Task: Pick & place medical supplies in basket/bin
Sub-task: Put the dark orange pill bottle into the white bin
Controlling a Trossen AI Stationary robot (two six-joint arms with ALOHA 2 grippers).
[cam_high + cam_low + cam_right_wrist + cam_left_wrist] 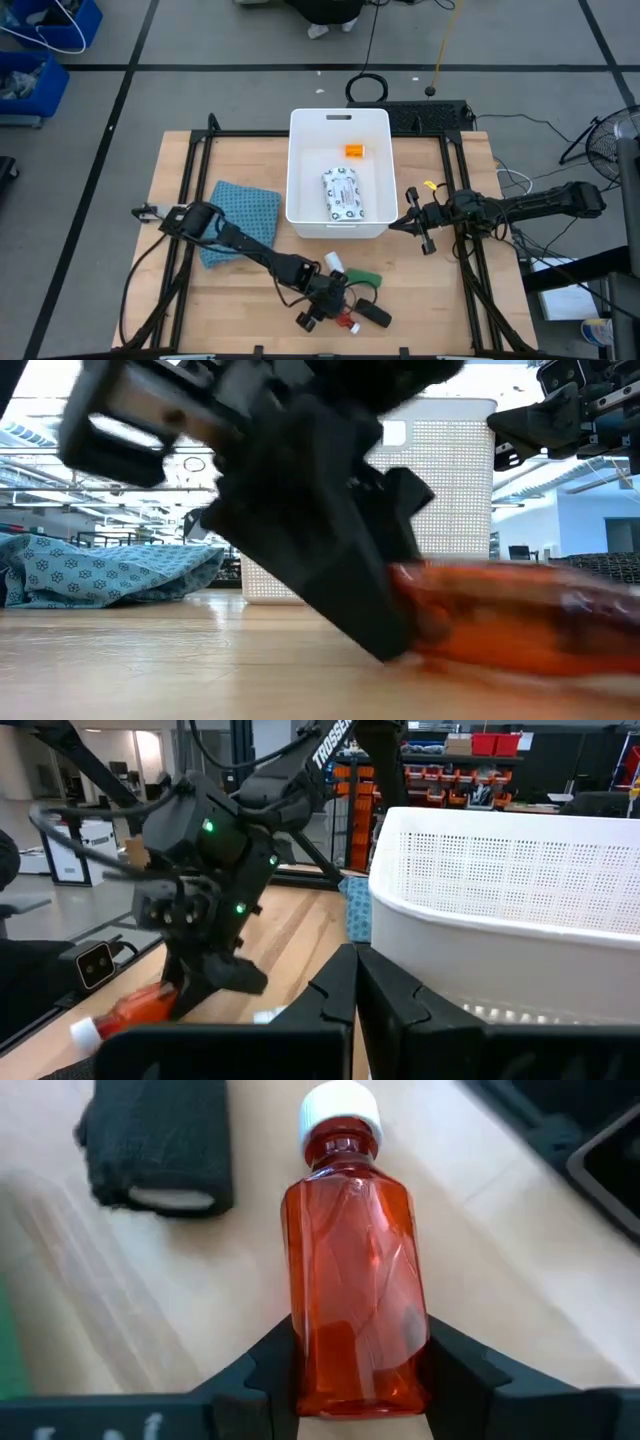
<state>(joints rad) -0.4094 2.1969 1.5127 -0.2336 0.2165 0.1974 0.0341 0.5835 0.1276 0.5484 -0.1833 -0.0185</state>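
On the wooden table [180, 160], in front of the white bin [339, 125], my left gripper [357, 1380] pinches the red bottle [352, 1280] lying flat, while my right gripper [398, 224] waits beside the bin, fingers pressed together.

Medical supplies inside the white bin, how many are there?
2: an orange bottle near the handle-slot end and a white printed packet mid-bin. Others could be hidden by the walls.

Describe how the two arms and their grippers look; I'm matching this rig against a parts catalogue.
Both arms are dark, jointed, tube-like links with black cables alongside. The left gripper has blocky matte-black fingers with angular inner faces; its wrist housing shows green indicator lights and white TROSSEN lettering on the arm in the right wrist view. The right gripper looks the same, with a small yellow tag nearby.
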